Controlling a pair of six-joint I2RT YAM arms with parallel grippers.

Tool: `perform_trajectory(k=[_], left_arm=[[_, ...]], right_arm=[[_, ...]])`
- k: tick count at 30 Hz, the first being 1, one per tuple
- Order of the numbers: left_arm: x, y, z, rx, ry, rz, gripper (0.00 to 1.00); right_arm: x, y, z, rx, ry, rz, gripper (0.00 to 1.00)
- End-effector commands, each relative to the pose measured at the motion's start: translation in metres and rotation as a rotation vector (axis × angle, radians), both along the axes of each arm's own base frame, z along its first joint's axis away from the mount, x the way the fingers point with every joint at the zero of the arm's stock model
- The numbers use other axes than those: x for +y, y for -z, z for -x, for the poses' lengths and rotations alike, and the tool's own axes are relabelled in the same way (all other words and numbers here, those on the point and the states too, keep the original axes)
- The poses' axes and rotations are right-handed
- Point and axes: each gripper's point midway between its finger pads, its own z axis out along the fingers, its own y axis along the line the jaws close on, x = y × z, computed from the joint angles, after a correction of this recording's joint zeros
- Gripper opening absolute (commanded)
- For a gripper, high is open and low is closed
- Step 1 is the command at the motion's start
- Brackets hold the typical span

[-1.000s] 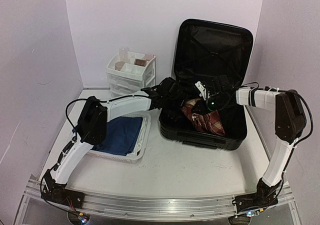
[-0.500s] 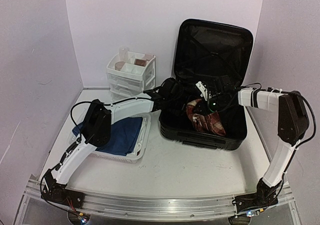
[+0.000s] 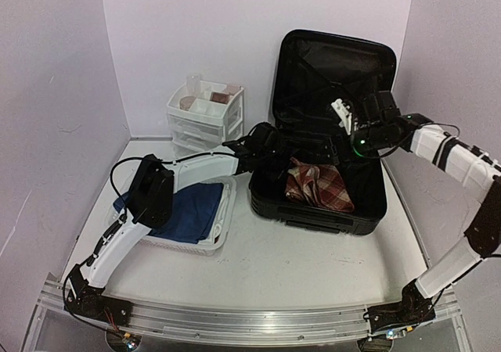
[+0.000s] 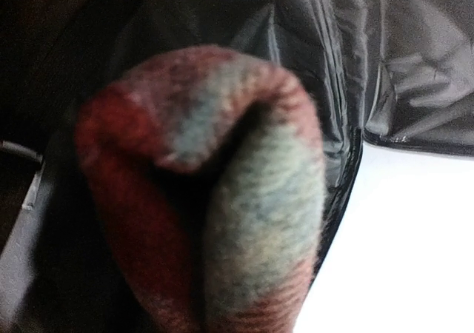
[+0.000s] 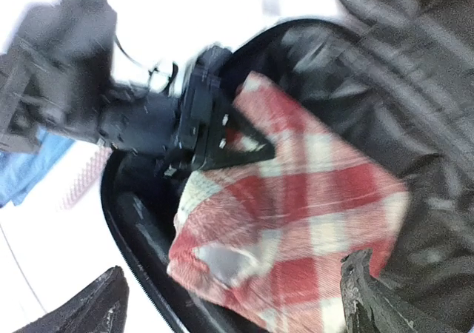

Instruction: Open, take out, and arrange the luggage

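From above, the luggage [image 3: 337, 70] lies open at the back right of the table [image 3: 313, 266], its lid upright against the rear wall and its lower shell flat. A red plaid cloth [image 3: 319, 188] lies in that shell. My left gripper [image 3: 275, 155] reaches in over the shell's left wall and sits at the cloth's left edge. From here I cannot tell how its jaws stand. My right gripper [image 3: 344, 114] hangs in front of the lid, above the cloth and apart from it. To the left of the luggage a white mesh basket [image 3: 223, 228] holds a blue cloth [image 3: 188, 207], and a small white drawer unit [image 3: 205, 117] stands behind it by the wall. At my left wrist, a rolled-up fold of the plaid cloth [image 4: 222, 200] fills the middle, very close to the lens, with the luggage lining [image 4: 415, 66] behind it and bare table [image 4: 400, 259] at lower right. My own fingers are hidden there, but I am pinching the fold. At my right wrist the picture is blurred, but my fingertips [image 5: 104, 307] stand wide apart with nothing held. Below them the plaid cloth [image 5: 311, 200] rests in the luggage [image 5: 415, 66], and my left gripper [image 5: 226, 137] lies on its upper corner.
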Motion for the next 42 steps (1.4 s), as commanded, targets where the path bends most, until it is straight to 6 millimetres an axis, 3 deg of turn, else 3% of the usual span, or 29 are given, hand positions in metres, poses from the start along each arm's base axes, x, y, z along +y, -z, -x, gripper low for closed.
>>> perform_trajectory(k=[1,6,10,17,21,28,34,37,42], left_arm=[[-0.005,-0.138,0.002,-0.309,0.113,0.141,0.0],[0.003,-0.207,0.018,-0.558,0.207,0.138,0.0],[0.016,-0.256,0.047,-0.747,0.327,0.123,0.0],[0.057,-0.329,0.102,-0.96,0.438,0.114,0.0],[0.087,-0.353,0.129,-0.966,0.441,0.102,0.0],[0.142,-0.355,0.178,-0.844,0.442,0.092,0.0],[0.18,-0.339,0.201,-0.731,0.415,0.112,0.0],[0.194,-0.319,0.203,-0.673,0.39,0.115,0.0],[0.219,-0.267,0.179,-0.528,0.332,0.159,0.0]], right_arm=[[-0.029,-0.05,0.009,-0.067,0.12,0.0,0.98],[-0.054,-0.057,0.01,-0.106,0.239,0.042,0.98],[-0.086,-0.072,0.007,-0.104,0.433,0.088,0.98],[-0.092,-0.085,0.024,-0.129,0.458,0.037,0.98],[-0.091,-0.087,0.033,-0.141,0.44,0.021,0.98],[-0.094,-0.104,0.047,-0.203,0.441,-0.047,0.98],[-0.084,-0.11,0.051,-0.183,0.419,-0.118,0.98],[-0.079,-0.104,0.051,-0.166,0.403,-0.136,0.98],[-0.077,-0.096,0.047,-0.155,0.406,-0.147,0.98]])
